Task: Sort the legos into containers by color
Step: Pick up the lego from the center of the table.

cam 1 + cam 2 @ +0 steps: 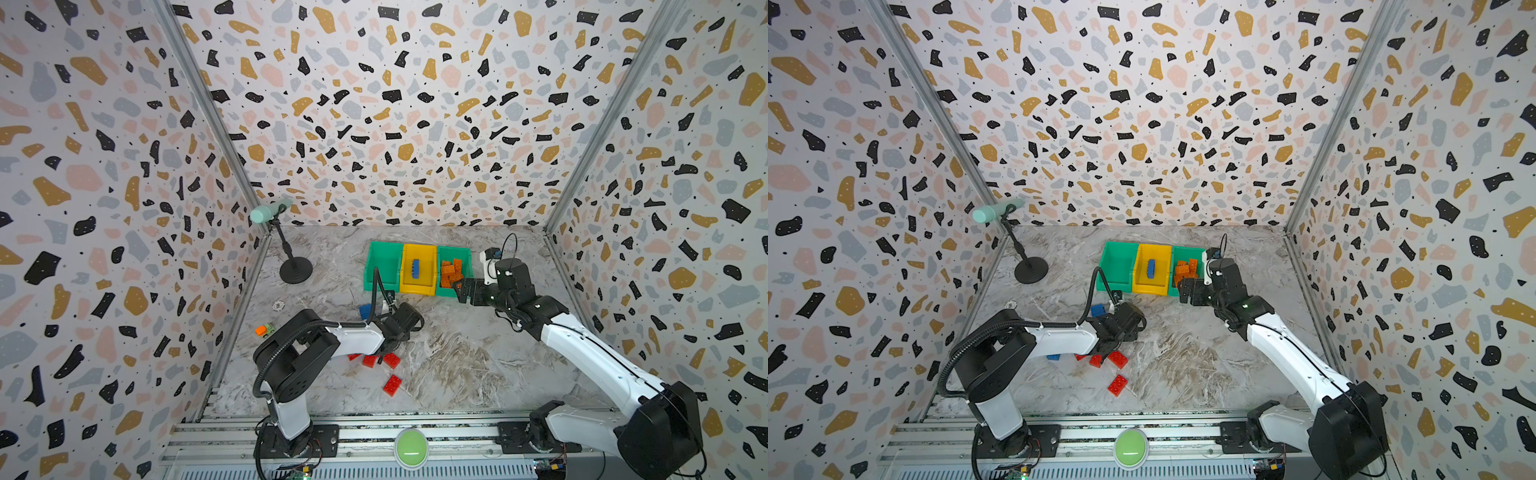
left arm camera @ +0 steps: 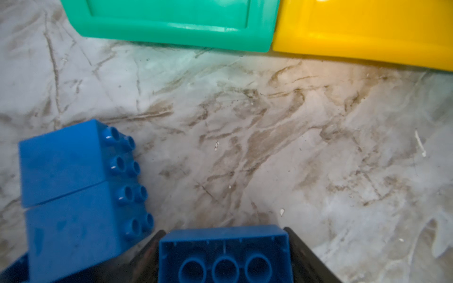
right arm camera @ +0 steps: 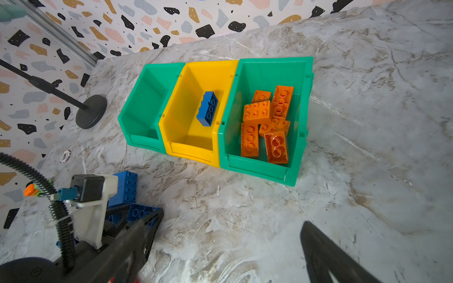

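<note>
Marble table (image 3: 367,147), contents as seen from the room:

1. Containers: three bins touching in a row, toward the far side
 - right green bin (image 3: 269,71): a heap of orange bricks (image 3: 257,111)
 - yellow bin (image 3: 186,103), middle: a single blue brick (image 3: 207,109)
 - left green bin (image 3: 144,98)
2. Right gripper (image 3: 232,219): jaws spread wide with nothing between them, hovering just on the near side of the right green bin
3. Left gripper (image 2: 224,232): near and left of the bins, fingers set against both sides of the held blue brick (image 2: 224,254), hollow underside facing the wrist; whether it is off the table I cannot tell
4. Blue stack (image 2: 73,183): two joined bricks on their side, just left of the held blue brick
5. Red bricks (image 1: 392,384): loose, nearer than the left gripper
6. Toy car (image 1: 264,329): far left, by the wall
</note>
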Motion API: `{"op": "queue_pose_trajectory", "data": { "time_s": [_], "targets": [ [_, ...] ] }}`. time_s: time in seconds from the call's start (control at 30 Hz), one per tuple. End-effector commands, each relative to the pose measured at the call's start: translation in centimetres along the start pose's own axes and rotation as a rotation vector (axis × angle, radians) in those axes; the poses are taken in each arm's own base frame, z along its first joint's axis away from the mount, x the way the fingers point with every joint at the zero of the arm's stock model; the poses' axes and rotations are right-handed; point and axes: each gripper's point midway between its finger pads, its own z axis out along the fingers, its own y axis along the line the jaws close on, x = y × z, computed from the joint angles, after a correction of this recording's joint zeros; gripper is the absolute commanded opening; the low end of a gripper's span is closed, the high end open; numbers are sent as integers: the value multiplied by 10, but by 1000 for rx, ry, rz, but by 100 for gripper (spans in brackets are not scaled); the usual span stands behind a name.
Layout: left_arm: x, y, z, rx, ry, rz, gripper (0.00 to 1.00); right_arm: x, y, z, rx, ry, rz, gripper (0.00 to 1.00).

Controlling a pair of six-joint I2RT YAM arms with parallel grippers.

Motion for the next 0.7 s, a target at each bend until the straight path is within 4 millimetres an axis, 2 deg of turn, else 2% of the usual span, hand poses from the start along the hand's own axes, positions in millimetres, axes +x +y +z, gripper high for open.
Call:
{"op": "queue_pose_trajectory", "data": {
  "time_s": [0.0, 0.13, 0.27, 0.5, 0.67],
  "targets": [
    [-4, 0, 2, -25, 1, 22, 64, -9, 5, -13, -18, -39, 0, 99],
    [-5, 1, 0, -34, 8, 32, 56, -11, 6, -17, -18, -48, -1, 99],
    [-17, -2, -9, -26, -9, 32, 52, -13, 6, -21, -19, -53, -4, 99],
    [-68, -22, -29, -18, -99, 64, 52, -10, 6, -30, -23, -56, -1, 99],
    [-113, -49, -27, -13, -148, 95, 52, -8, 6, -39, -26, -62, 6, 99]
  ]
}}
